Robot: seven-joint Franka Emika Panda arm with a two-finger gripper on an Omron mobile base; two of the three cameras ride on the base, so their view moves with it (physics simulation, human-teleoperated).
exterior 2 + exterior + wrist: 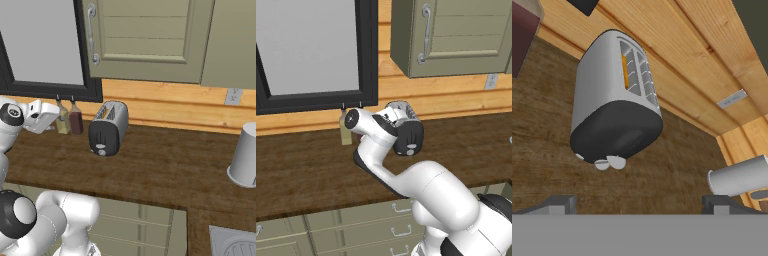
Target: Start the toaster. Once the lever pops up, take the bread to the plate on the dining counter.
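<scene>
Dark wooden worktop carries the toaster by the wall; we see its black end panel facing us, lever low. Our gripper, fingers spread and empty, hangs apart, toaster ahead of it.

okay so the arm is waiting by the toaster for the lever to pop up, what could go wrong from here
The lever is a small tab low on the toaster's black end panel, so the open gripper, not yet touching it, could slip off or shove the toaster along the worktop. Two bottles stand close beside the toaster; a wide swing might knock them.
</scene>
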